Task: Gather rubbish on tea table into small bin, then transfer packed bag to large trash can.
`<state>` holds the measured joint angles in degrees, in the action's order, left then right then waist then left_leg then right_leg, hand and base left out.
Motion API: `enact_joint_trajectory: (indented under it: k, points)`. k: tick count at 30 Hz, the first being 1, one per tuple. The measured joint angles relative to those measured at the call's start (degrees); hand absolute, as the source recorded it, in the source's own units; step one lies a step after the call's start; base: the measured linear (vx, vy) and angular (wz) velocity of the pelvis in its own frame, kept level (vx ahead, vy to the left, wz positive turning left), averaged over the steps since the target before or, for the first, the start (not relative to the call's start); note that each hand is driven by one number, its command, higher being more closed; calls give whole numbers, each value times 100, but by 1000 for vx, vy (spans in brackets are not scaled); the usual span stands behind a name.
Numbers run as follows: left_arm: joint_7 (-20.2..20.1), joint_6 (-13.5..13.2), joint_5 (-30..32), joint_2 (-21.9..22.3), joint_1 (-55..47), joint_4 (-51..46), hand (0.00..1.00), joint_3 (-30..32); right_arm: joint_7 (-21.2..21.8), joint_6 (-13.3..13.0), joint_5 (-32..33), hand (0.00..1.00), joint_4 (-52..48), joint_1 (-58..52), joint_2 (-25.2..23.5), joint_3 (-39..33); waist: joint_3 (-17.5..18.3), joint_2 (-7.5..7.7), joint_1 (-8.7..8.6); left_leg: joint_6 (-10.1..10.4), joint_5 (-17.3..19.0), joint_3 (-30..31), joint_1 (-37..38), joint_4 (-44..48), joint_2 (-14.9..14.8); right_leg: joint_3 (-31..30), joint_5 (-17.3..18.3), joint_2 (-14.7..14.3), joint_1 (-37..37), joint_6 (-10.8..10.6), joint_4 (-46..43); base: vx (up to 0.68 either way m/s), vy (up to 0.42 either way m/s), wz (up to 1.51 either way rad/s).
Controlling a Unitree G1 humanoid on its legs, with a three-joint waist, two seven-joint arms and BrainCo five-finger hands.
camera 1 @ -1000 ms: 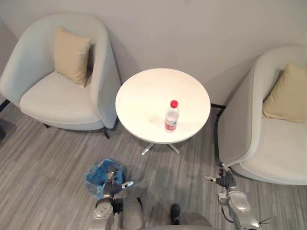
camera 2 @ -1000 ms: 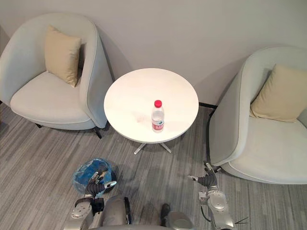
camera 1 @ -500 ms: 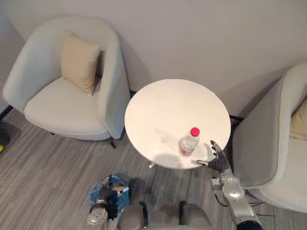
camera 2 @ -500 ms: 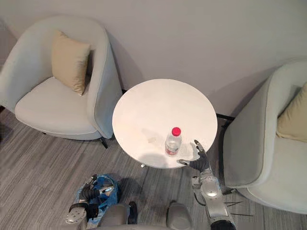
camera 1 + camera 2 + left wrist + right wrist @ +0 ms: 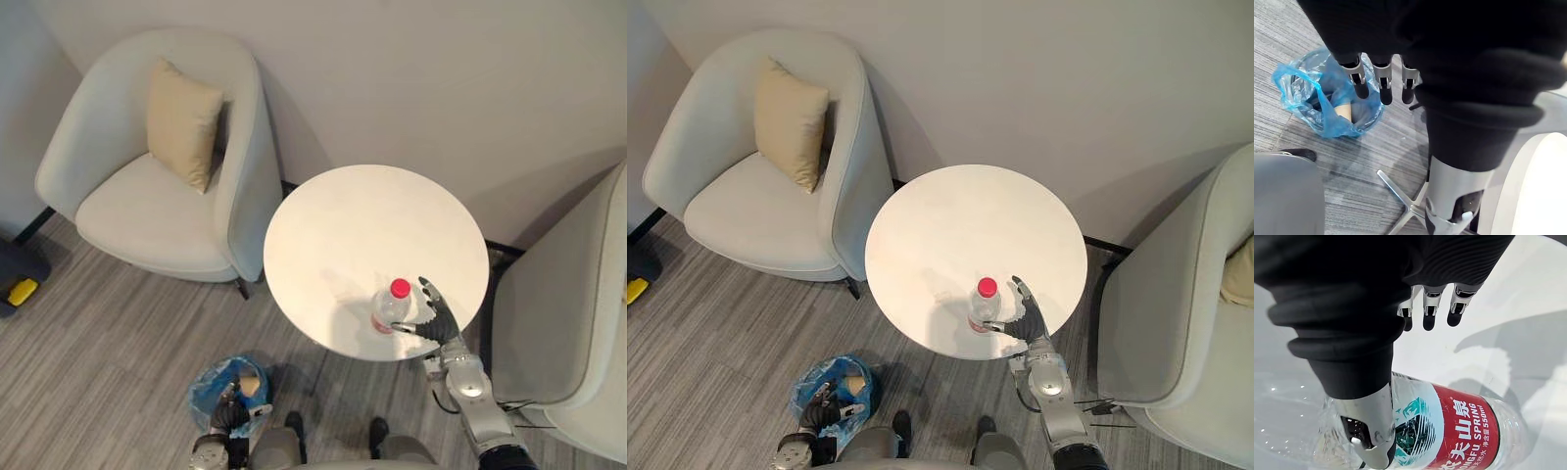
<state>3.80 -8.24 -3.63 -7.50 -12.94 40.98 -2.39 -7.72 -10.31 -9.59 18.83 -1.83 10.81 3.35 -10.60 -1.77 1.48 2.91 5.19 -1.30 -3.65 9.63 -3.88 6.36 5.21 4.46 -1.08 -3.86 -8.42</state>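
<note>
At the table's front edge, right of its middle, my right hand [image 5: 438, 321] stands with silver, dark-tipped fingers straight and spread wide, holding nothing. Its palm faces the bottle [image 5: 391, 306] and its thumb reaches in beside the bottle's body; I cannot tell whether they touch. The bottle is clear, crinkly plastic with a round red cap and a red-and-white label band. It stands upright just inside the rim. The table [image 5: 372, 225] is a smooth, white, round top on a slim metal foot, and the hand's and bottle's shadows fall across the sheen of its front half.

Down on the floor [image 5: 98, 333], a grey surface with a fine striped grain, my left hand [image 5: 818, 416] hangs low with its fingers loose and straight, gripping nothing. It hovers just above the bin [image 5: 220, 382], a small round tub before the table's left side. A wrinkled, translucent blue bag [image 5: 1298, 93] lines the bin and spills over its rim. Something tan lies inside.

A pale, rounded armchair [image 5: 147, 211] sits left of the table, a soft beige cushion [image 5: 183, 122] propped against its back.
</note>
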Motion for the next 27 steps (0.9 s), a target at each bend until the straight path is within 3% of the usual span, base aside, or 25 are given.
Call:
enact_joint_trajectory:
  k: [2,3,7,11,19,21,24,27]
  points:
    - [1,1,5,-1,-1,15,0,-10,-47,4,13,0,314,203,-38,11,0,-1,71,-9,-118,45,8,-130,37,46,-41,56,-16,0,32,-69,14,17]
    - [2,-3,39,-3,7,13,0,-36,-110,4,34,100,445,294,-43,12,1,-6,95,-10,-197,121,-14,-194,91,116,-69,64,-20,0,61,-87,20,26]
    - [4,-5,46,-29,-19,15,0,-48,-235,32,67,100,736,668,-50,170,-5,-16,122,-16,-416,273,-82,-401,105,256,-178,77,-66,1,143,-106,-4,22]
    - [7,-6,44,-34,-21,14,0,-48,-361,66,252,100,925,950,-62,178,-29,-60,261,-2,-552,298,-145,-569,125,285,-240,80,-178,0,162,-97,7,7]
    - [9,-66,41,-39,-143,8,0,-49,-460,84,484,100,878,1089,-60,174,-64,-122,260,-12,-598,440,-286,-573,207,364,-263,154,-267,-29,167,-4,11,7]
    - [9,-89,40,-37,-139,3,0,-49,-473,86,483,100,661,1035,-56,170,-65,-121,258,-38,-616,440,-286,-572,219,369,-261,163,-263,-33,171,47,0,3]
    - [14,-103,43,-16,-86,-5,0,-43,-475,28,444,100,-751,484,-64,181,-63,-117,240,-41,-612,554,-247,-577,251,475,-206,180,-157,-81,174,57,-12,19]
    - [37,-104,44,6,-50,-9,0,-43,-437,-75,386,100,-1518,136,-72,229,-74,-95,237,-50,-602,625,-150,-583,262,562,-112,195,-45,-57,114,18,-18,20]
